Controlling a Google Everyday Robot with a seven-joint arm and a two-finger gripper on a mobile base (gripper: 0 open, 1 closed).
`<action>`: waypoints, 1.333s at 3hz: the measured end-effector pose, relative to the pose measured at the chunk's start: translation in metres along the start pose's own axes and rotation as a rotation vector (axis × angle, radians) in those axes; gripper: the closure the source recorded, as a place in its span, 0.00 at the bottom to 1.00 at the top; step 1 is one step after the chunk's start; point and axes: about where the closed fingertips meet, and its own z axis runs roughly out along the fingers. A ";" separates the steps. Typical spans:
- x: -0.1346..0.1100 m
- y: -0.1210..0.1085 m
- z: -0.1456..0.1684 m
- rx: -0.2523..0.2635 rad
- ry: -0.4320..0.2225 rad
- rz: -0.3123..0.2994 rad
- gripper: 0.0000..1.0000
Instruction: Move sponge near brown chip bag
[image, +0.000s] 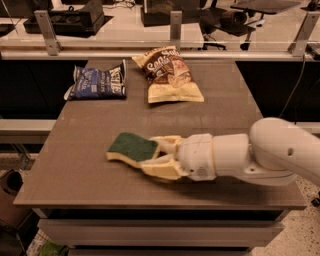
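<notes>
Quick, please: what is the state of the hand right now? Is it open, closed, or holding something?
Hand: at the right end of the sponge. It cannot be told whether it is open or already gripping the sponge.

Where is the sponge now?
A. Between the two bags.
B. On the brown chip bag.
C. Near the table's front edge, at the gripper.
C: the sponge lies at the gripper near the table front edge, well apart from the brown chip bag.
</notes>
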 end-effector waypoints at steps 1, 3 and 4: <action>-0.001 -0.055 -0.051 0.143 0.031 0.044 1.00; 0.001 -0.133 -0.116 0.328 0.070 0.087 1.00; 0.007 -0.171 -0.144 0.419 0.086 0.103 1.00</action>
